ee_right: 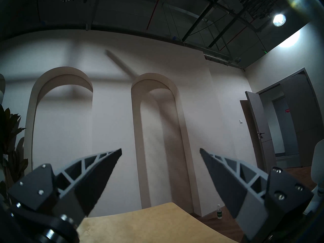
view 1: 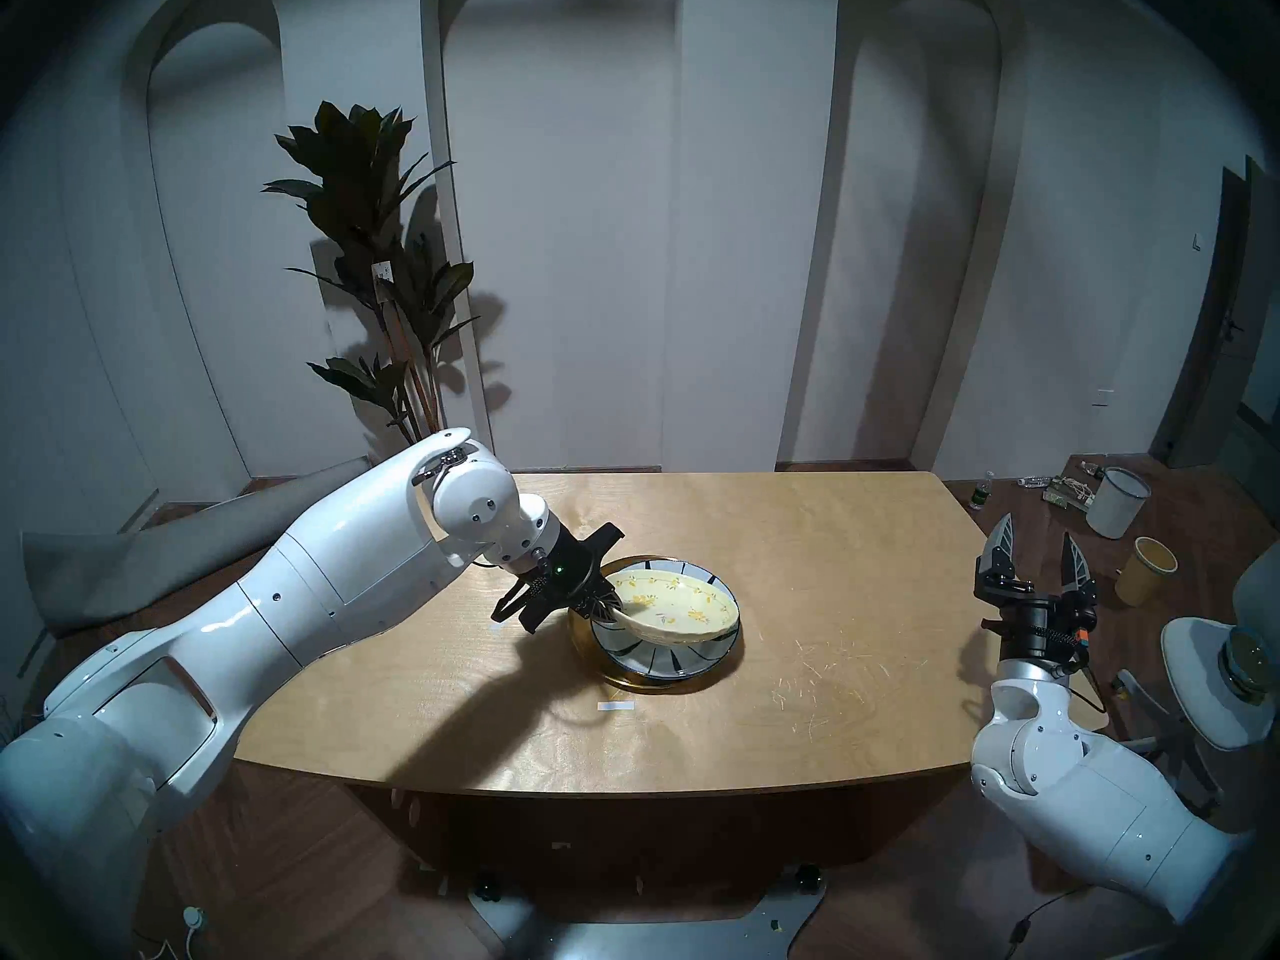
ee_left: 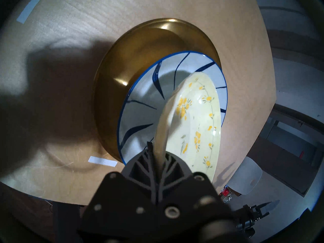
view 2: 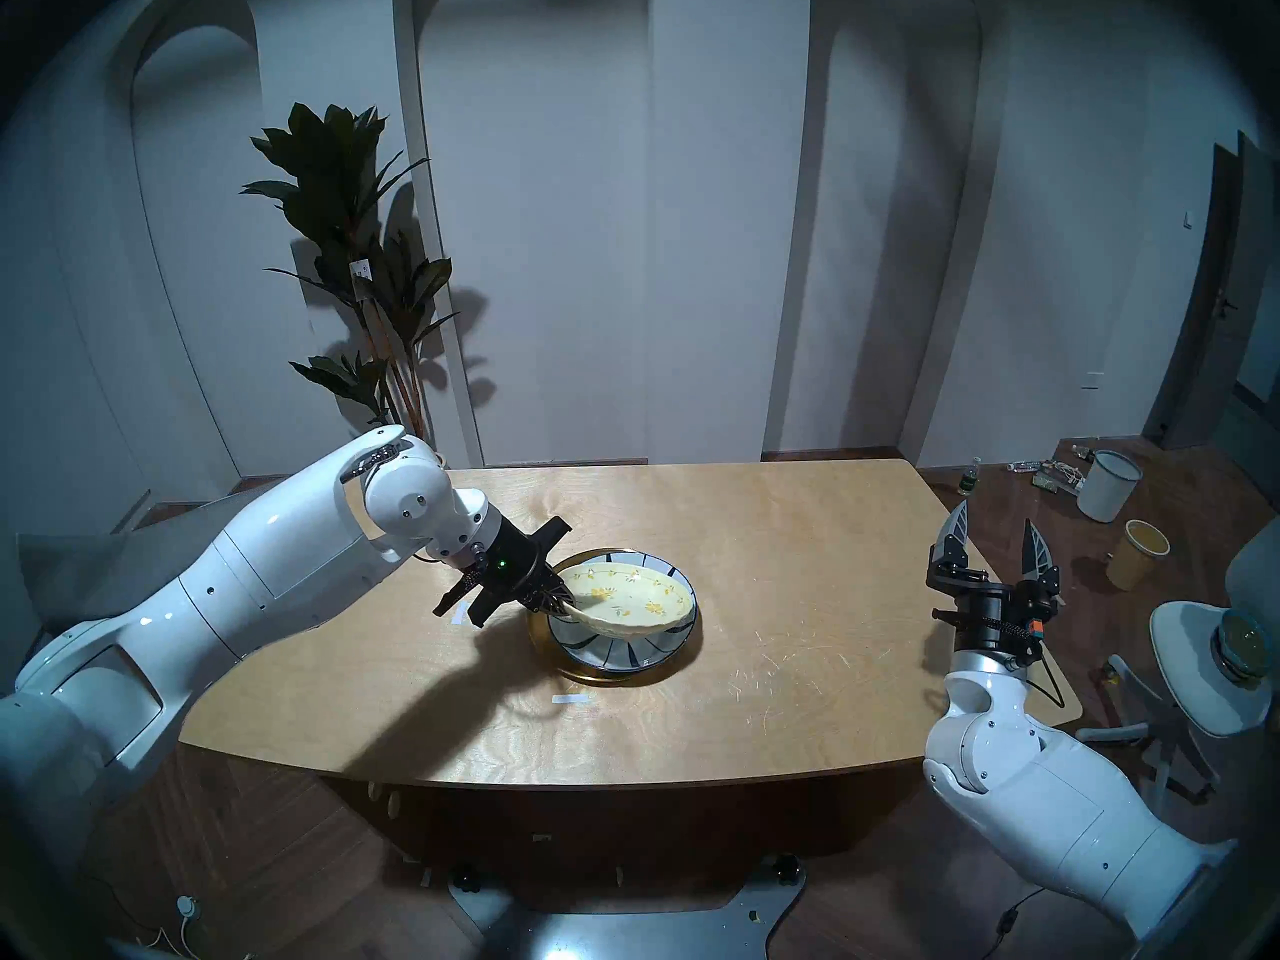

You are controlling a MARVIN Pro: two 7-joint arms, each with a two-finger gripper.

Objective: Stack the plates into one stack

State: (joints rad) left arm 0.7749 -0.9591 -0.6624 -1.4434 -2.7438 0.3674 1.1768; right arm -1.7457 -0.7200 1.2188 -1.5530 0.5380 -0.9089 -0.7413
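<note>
A large gold metal plate [view 1: 627, 681] [ee_left: 140, 49] lies mid-table. On it rests a white plate with dark-blue strokes [view 1: 665, 654] [ee_left: 140, 104]. Above that, tilted with its near-left edge raised, hangs the pale-yellow floral plate [view 1: 675, 609] [view 2: 627, 598] [ee_left: 198, 118]. My left gripper [view 1: 601, 609] [view 2: 557, 600] [ee_left: 158, 153] is shut on its left rim. Whether the far edge touches the white plate I cannot tell. My right gripper [view 1: 1039, 546] [ee_right: 160, 151] stands open and empty, pointing up beyond the table's right edge.
The wooden table [view 1: 831, 557] has two white tape strips [view 1: 616, 706] [ee_left: 102, 161]. A potted plant [view 1: 388, 266] stands behind the table's left. Buckets [view 1: 1116, 501], a bottle and a chair [view 1: 1219, 681] sit on the floor to the right.
</note>
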